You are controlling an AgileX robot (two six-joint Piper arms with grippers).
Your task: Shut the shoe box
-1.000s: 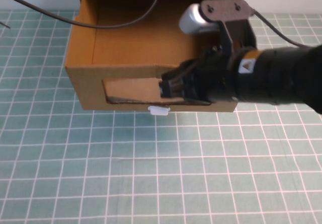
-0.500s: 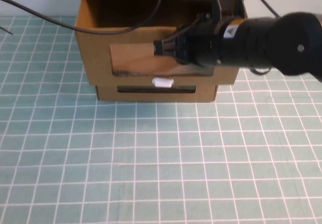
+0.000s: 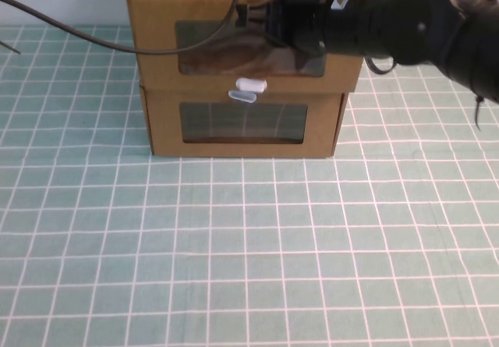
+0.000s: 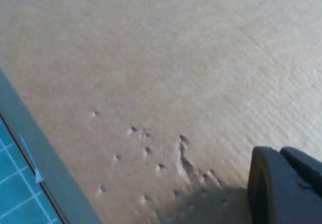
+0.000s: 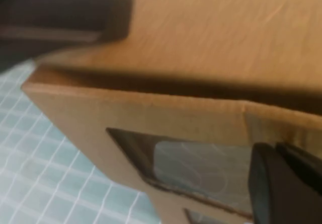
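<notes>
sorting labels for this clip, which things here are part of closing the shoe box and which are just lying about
Job: shoe box on top of the stack; right claw at its front window; left claw close against cardboard.
Lying about: lower cardboard box under it; black cable; green grid mat.

The high view looks down at the table [image 3: 234, 246]; both wrist views sit close against the shoe box [image 3: 242, 51].
</notes>
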